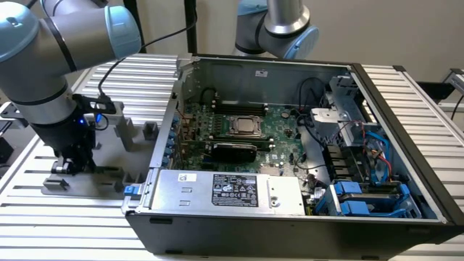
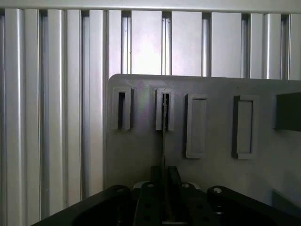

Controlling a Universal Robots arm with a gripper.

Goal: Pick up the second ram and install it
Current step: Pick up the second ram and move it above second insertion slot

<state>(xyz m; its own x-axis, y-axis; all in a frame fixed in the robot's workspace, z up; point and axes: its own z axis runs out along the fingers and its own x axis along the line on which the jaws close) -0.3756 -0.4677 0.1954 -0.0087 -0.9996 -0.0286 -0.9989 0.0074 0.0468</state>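
An open computer case (image 1: pixel 290 231) is recorded on the slatted bench (image 1: pixel 413 103), at the exterior view's right. A grey holder tray (image 1: pixel 87 187) is noted at the exterior view's left, with the gripper (image 1: pixel 70 166) positioned down at it. The second ram (image 2: pixel 163 141) is found standing edge-on in a slotted post (image 2: pixel 170 110) of the tray, and is pinched between the narrowly set fingers (image 2: pixel 174 176).

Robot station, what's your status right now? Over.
Gripper shut on the second ram. Ram standing edge-on in the grey holder, not yet lifted. Open computer case alongside.
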